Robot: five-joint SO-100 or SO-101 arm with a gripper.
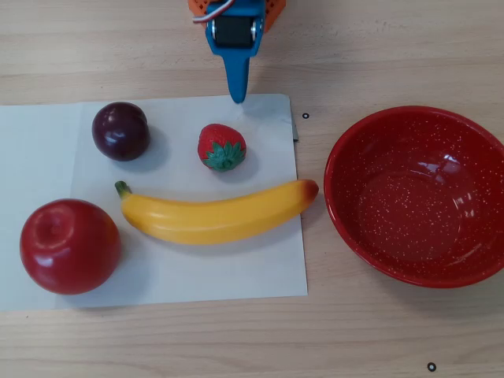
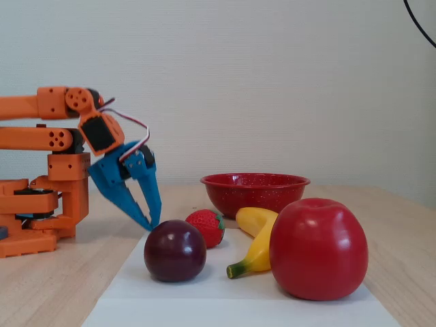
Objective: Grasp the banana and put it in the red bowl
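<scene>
The yellow banana (image 1: 216, 214) lies flat on a white paper sheet (image 1: 47, 142), green stem to the left in the overhead view, orange-red end to the right. In the fixed view the banana (image 2: 255, 231) is partly hidden behind the apple. The red speckled bowl (image 1: 346, 169) stands empty to the right of the sheet, and at the back in the fixed view (image 2: 253, 191). My blue gripper (image 1: 237, 96) hangs at the sheet's far edge, beyond the strawberry and apart from the banana. Its fingertips (image 2: 152, 225) meet just above the table, holding nothing.
On the sheet with the banana are a dark plum (image 1: 120, 131), a small strawberry (image 1: 221, 146) and a large red apple (image 1: 69, 246). The orange arm base (image 2: 41, 204) stands at the left in the fixed view. Bare wooden table surrounds the sheet.
</scene>
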